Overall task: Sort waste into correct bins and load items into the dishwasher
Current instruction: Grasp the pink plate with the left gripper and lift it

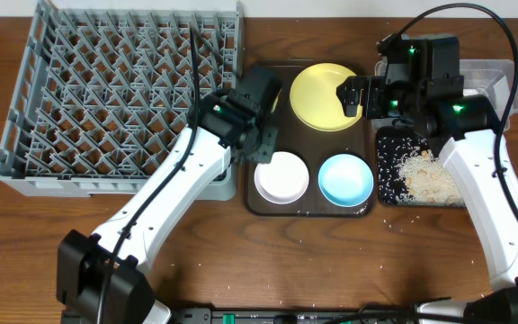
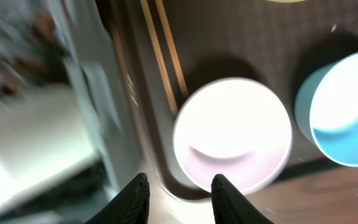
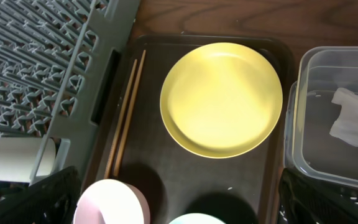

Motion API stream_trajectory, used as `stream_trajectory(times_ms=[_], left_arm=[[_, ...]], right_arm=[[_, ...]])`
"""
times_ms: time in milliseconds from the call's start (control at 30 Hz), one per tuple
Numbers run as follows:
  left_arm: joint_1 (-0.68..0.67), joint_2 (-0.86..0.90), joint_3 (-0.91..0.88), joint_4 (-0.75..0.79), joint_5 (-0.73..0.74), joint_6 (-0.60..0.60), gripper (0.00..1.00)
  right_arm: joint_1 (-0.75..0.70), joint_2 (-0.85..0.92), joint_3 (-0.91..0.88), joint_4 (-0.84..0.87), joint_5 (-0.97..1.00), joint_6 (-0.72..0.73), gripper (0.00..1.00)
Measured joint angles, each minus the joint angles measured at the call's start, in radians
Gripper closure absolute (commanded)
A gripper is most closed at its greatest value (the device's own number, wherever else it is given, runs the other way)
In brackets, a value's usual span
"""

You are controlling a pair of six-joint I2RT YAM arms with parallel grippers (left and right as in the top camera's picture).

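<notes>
On the brown wooden worktop (image 1: 331,261), a dark tray (image 1: 367,211) is seen carrying the dishes. The left pincer (image 2: 178,199) is found released and empty, just beside the white bowl (image 2: 232,134). The right pincer (image 3: 182,196) is spread wide, empty, over the yellow plate (image 3: 221,99) rim.

Overhead view bright, even and sharp, soft shadows only; left wrist view badly motion-blurred; white bowl (image 2: 232,134) blown out with glare, rim soft; everything left of the white bowl smeared into grey and white streaks; blue bowl (image 2: 344,112) right of it overexposed too; right wrist view crisp; yellow plate (image 3: 221,99) beyond the white bowl evenly lit, faint sheen; dark soft shadow beside the white bowl.
</notes>
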Motion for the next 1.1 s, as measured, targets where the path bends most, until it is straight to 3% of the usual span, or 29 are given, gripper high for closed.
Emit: stream_trajectory(times_ms=[200, 367, 767, 967, 1000, 1033, 1100], left_arm=[[-0.005, 0.015, -0.137, 0.028, 0.048, -0.293, 0.64], [-0.007, 0.058, -0.227, 0.115, 0.048, -0.460, 0.58], [-0.019, 0.129, -0.284, 0.269, 0.071, -0.605, 0.57], [-0.021, 0.187, -0.281, 0.323, 0.085, -0.610, 0.74], [-0.021, 0.188, -0.281, 0.323, 0.086, -0.608, 0.86], [-0.020, 0.188, -0.281, 0.323, 0.087, -0.608, 0.90], [-0.020, 0.188, -0.281, 0.324, 0.089, -0.607, 0.92]], right_arm=[[0.000, 0.000, 0.000, -0.002, 0.000, 0.000, 0.01], [0.000, 0.000, 0.000, -0.002, 0.000, 0.000, 0.01], [0.000, 0.000, 0.000, -0.002, 0.000, 0.000, 0.01], [0.000, 0.000, 0.000, -0.002, 0.000, 0.000, 0.01], [0.000, 0.000, 0.000, -0.002, 0.000, 0.000, 0.01], [0.000, 0.000, 0.000, -0.002, 0.000, 0.000, 0.01], [0.000, 0.000, 0.000, -0.002, 0.000, 0.000, 0.01]])
